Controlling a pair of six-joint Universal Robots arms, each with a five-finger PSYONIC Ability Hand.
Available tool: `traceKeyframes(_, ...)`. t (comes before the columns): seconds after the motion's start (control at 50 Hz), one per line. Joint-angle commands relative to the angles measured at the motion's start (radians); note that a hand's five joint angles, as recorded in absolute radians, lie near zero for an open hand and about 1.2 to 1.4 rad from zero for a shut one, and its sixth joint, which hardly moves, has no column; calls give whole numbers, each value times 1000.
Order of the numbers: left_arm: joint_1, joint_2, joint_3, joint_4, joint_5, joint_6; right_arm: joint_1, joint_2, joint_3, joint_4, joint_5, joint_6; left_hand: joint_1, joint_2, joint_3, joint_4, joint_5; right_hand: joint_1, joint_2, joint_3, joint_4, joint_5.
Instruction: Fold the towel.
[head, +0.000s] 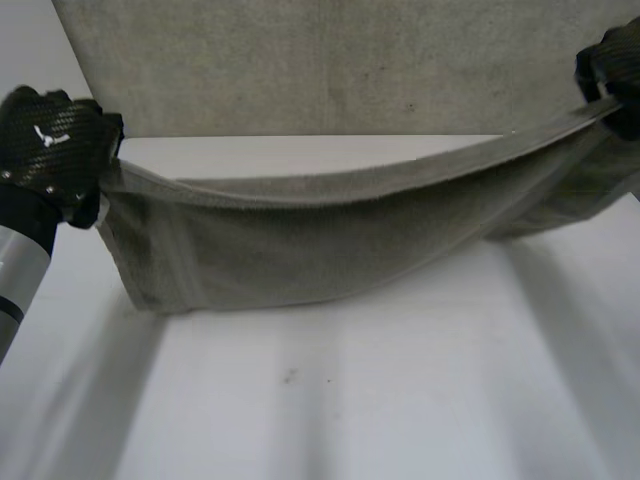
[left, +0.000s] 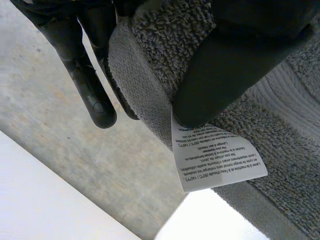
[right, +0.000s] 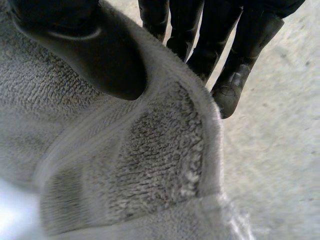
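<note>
The white table (head: 350, 400) spreads under everything, and grey concrete shows beyond its far edge. The grey towel (head: 300, 250) is held up off the table between the two hands. Its upper edge sags in a shallow curve from one hand to the other, and the cloth hangs below that edge towards the near side, deeper at the left than at the right. A strip of bare table shows between the raised edge and the grey concrete. The left arm (head: 20, 270) rises from the near left side to the left hand (head: 55, 140), which is clamped on the towel's upper left corner. In the left wrist view the thumb (left: 235, 65) presses on the terry cloth beside the woven hem, while the fingers (left: 85, 85) lie on the other side of the hem, so the cloth is pinched between them. The right hand (head: 610, 65), high at the far right, grips the upper right corner. In the right wrist view its thumb (right: 100, 50) bears down on the pile and its fingers (right: 235, 75) reach past the folded-over edge behind it. A small white care label (left: 215, 160) with printed lines sticks out from the hem just below the left thumb's tip.
</note>
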Motion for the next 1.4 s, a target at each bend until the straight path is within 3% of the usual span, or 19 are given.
traceKeyframes(0.02,2,11,17,-25,1,-13,-5,-46,-74,111,-2,-47,193,177,178,177,197,55,63,61,54,51)
traceKeyframes(0.14,7,-51,5,-27,6,-16,8,-16,-70,176,0,-117,193,177,178,177,197,55,63,61,54,51)
traceKeyframes(0.22,11,-196,41,-19,42,-24,51,123,-99,181,29,-171,193,177,178,177,197,55,63,61,54,51)
traceKeyframes(0.34,19,-413,218,-27,44,-29,166,373,-319,178,158,-192,193,177,178,177,197,55,63,61,54,51)
traceKeyframes(0.46,19,-580,466,-28,32,-38,213,517,-547,167,205,-185,193,177,178,177,197,55,63,61,54,51)
traceKeyframes(0.56,17,-647,682,-22,26,-114,241,663,-916,40,225,-146,193,177,178,177,197,55,63,61,54,51)
traceKeyframes(0.68,17,-664,931,-18,1,-309,250,674,-1053,-121,239,-68,193,177,178,177,197,55,63,61,54,51)
traceKeyframes(0.72,17,-664,965,-18,-13,-357,250,645,-1042,-187,238,-21,193,177,178,177,197,55,63,61,54,51)
traceKeyframes(0.84,19,-664,973,-19,-33,-455,249,596,-967,-172,233,13,193,177,178,177,197,55,63,61,54,51)
traceKeyframes(1.0,37,-663,757,-4,-20,-454,235,514,-640,-112,156,10,193,177,178,177,197,55,63,61,54,51)
traceKeyframes(1.1,47,-667,588,60,-14,-454,216,488,-322,-144,51,-5,193,177,178,177,197,55,63,61,54,51)
traceKeyframes(1.28,69,-696,307,235,81,-447,203,493,-2,-284,37,-125,193,177,178,177,197,55,63,61,54,51)
traceKeyframes(1.4,97,-673,219,222,96,-437,157,452,119,-291,38,-189,193,177,178,177,197,55,63,61,54,51)
